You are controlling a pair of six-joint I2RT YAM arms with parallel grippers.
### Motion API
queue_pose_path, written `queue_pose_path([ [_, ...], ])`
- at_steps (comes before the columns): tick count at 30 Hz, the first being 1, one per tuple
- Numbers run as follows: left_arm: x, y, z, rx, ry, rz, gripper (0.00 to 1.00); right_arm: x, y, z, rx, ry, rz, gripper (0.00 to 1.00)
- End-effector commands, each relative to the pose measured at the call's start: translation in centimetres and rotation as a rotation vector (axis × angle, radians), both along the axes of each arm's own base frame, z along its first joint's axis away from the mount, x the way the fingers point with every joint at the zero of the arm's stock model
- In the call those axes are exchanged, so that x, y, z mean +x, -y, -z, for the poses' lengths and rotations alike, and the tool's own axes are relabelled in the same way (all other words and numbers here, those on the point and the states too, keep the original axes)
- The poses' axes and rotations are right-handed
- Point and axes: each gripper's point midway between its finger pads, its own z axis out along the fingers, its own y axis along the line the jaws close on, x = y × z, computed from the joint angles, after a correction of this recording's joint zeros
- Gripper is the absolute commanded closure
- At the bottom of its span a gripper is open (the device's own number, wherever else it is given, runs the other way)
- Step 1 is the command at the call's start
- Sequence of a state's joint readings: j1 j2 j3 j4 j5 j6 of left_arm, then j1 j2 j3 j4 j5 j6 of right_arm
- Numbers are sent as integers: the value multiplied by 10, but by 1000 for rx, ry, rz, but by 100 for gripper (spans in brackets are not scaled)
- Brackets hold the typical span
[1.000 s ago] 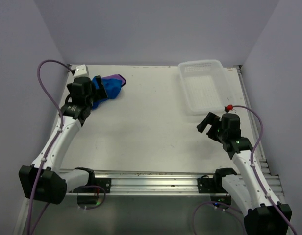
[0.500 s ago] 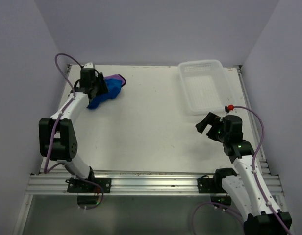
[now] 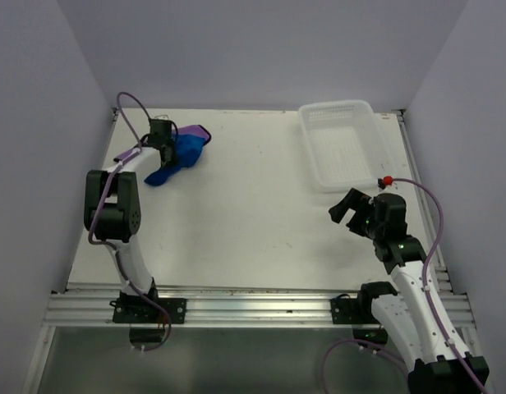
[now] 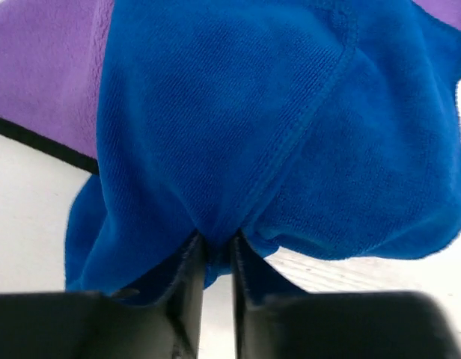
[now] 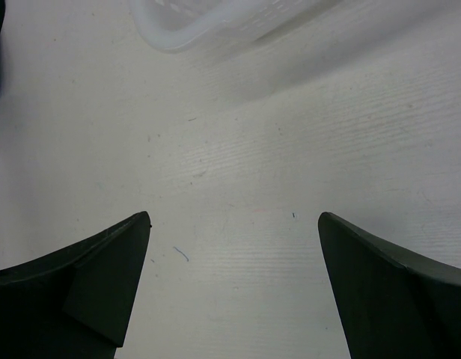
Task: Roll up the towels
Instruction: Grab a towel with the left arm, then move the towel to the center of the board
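Note:
Two towels lie bunched together at the table's far left: a bright blue towel [image 3: 181, 156] [image 4: 290, 127] on top of a purple towel [image 3: 195, 130] [image 4: 43, 67] with a black edge. My left gripper [image 3: 164, 148] [image 4: 215, 250] reaches in from the left, and its two fingers pinch a fold of the blue towel between them. Over bare table on the right, my right gripper [image 3: 354, 210] [image 5: 234, 239] stands open with nothing between its fingers.
A white mesh basket [image 3: 343, 146] [image 5: 208, 22] stands at the far right of the table, just beyond the right gripper. Side walls close in the table on the left and right.
The left arm has come down to the towels at the far left, and its gripper has closed on a fold of the blue towel. The right arm has barely moved.

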State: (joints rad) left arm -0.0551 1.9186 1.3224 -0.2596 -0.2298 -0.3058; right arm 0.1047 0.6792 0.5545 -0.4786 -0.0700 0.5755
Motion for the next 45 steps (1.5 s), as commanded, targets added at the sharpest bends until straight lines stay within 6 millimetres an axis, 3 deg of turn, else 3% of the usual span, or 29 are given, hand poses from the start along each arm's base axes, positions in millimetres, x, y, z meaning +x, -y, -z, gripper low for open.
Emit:
queue_pose_path([
  [1,19,-17,-24,103,48,-31,82,3,2,-5,-11,24,7,1],
  [3,19,-17,-31,102,56,-35,93,4,2,-5,-14,27,7,1],
  [6,21,-15,-53,91,110,-39,100,3,3,-5,-15,26,9,1],
  [11,27,-25,-104,116,209,-94,100,3,1,-6,-10,28,4,1],
  [12,32,-28,-118,122,235,-113,100,3,0,-6,-8,26,4,1],
  [14,40,-36,-128,136,251,-145,100,2,-1,-5,-8,22,-1,1],
  [15,49,-39,-151,136,291,-160,100,1,-1,-3,-8,17,-2,1],
  [17,61,-47,-160,145,302,-184,100,1,-1,-4,-6,15,-3,1],
  [18,70,-49,-187,138,343,-195,100,0,-1,-2,-6,10,-4,1],
  [19,77,-50,-185,133,335,-198,100,1,-1,-2,-6,9,-4,1],
  [20,82,-53,-212,117,374,-209,100,1,-1,-2,-6,9,-4,1],
  [24,88,-47,-235,65,423,-194,100,2,-1,-2,-7,9,-1,1],
  [25,84,-45,-247,51,450,-192,100,2,-1,-2,-7,7,1,1],
  [27,80,-40,-243,23,449,-182,100,1,-1,-2,-6,3,-3,1],
  [28,74,-37,-252,7,470,-169,100,1,-1,-1,-5,-2,-3,1],
  [29,71,-32,-242,-12,452,-148,100,1,-1,0,-6,-8,-5,1],
  [31,59,-26,-254,-57,481,-139,100,0,-2,2,-4,-18,-8,1],
  [32,56,-16,-243,-104,472,-109,100,-1,-3,2,-2,-19,-12,1],
  [33,45,-11,-261,-132,514,-91,100,-1,-5,1,4,-20,-19,1],
  [35,36,5,-273,-207,563,-29,100,-2,-7,1,9,-22,-32,1],
  [36,29,11,-263,-239,549,-18,100,-2,-7,-1,9,-19,-34,1],
  [37,15,16,-285,-262,600,7,100,-3,-7,-1,6,-21,-37,1],
  [38,7,22,-285,-289,604,34,100,-3,-8,-1,3,-20,-46,1],
  [39,-7,26,-303,-315,645,48,100,-3,-8,-2,4,-16,-50,1],
  [41,-21,42,-303,-376,643,116,100,-3,-7,-7,-2,2,-48,1],
  [42,-36,48,-315,-396,667,144,100,-2,-7,-10,-2,9,-50,1],
  [43,-44,54,-314,-412,661,163,100,-3,-9,-11,-2,8,-63,1],
  [44,-52,58,-295,-406,626,154,100,-5,-13,-15,4,17,-93,2],
  [45,-68,62,-303,-371,655,167,100,-6,-17,-22,-2,34,-138,2],
])
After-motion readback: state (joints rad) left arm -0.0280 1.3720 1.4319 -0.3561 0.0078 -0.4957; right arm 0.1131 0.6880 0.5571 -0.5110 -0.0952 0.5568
